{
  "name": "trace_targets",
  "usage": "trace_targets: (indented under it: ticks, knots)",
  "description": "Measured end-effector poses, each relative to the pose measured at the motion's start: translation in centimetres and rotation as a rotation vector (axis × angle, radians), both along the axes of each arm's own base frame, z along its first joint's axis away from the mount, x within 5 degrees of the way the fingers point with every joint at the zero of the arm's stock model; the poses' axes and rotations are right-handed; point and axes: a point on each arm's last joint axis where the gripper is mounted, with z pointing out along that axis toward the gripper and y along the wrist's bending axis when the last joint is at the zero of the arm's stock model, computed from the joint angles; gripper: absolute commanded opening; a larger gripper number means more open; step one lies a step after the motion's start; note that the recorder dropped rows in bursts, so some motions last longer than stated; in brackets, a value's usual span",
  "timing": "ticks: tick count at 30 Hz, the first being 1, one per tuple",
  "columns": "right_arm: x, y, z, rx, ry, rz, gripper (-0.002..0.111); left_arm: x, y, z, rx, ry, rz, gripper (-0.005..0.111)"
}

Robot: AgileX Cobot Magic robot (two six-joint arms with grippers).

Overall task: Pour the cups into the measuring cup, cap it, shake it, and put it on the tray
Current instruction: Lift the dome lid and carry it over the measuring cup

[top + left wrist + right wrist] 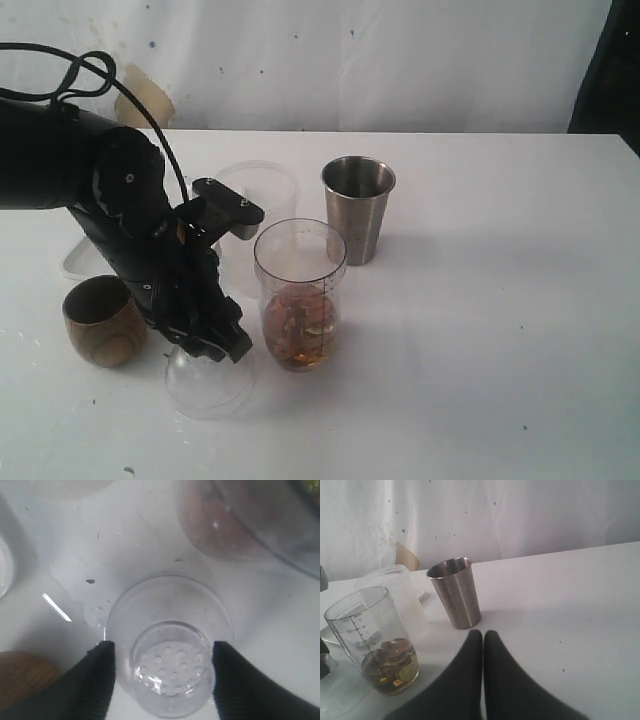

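The clear dome cap (210,385) lies on the table in front of the measuring cup (300,300), which holds amber liquid and brownish pieces. My left gripper (215,345) hangs low over the cap. In the left wrist view its open fingers (102,672) straddle the cap's perforated top (170,670). The wood-grain cup (103,320) stands left of the arm. The steel tumbler (358,208) stands upright behind the measuring cup. The white tray (75,262) is mostly hidden behind the left arm. My right gripper (483,632) is shut on nothing, well away from the tumbler (455,592) and the measuring cup (372,640).
A wider frosted plastic cup (262,190) stands behind the measuring cup, close to the left arm's wrist. A small wet patch (75,590) lies on the table beside the cap. The white table stretches bare to the right.
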Motion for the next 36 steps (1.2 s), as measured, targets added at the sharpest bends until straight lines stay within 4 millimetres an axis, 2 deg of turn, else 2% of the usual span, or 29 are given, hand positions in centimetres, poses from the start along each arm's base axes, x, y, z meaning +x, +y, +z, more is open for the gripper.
trace_targets:
  ticks: [3, 8, 13, 20, 30, 33, 36]
  knots:
    - [0.0, 0.0, 0.0, 0.000, 0.000, 0.000, 0.000, 0.1, 0.0, 0.0, -0.006, -0.005, 0.009, 0.000]
    - [0.0, 0.0, 0.0, 0.000, 0.000, 0.000, 0.000, -0.1, 0.1, 0.0, 0.008, 0.012, 0.008, 0.000]
    - [0.0, 0.0, 0.0, 0.000, 0.000, 0.000, 0.000, 0.2, 0.0, 1.5, 0.054, 0.047, 0.003, 0.000]
    - [0.0, 0.0, 0.0, 0.000, 0.000, 0.000, 0.000, 1.0, -0.4, 5.7, 0.066, 0.048, 0.020, 0.000]
    - [0.0, 0.0, 0.0, 0.000, -0.002, 0.000, 0.000, 0.3, 0.4, 16.0, -0.069, -0.145, 0.064, 0.000]
    - [0.0, 0.0, 0.1, 0.001, -0.006, 0.001, 0.000, 0.1, 0.3, 18.0, -0.123, -0.184, 0.075, 0.000]
    - [0.0, 0.0, 0.1, 0.001, -0.006, 0.001, 0.000, 0.0, 0.1, 18.9, -0.165, -0.192, 0.076, 0.000]
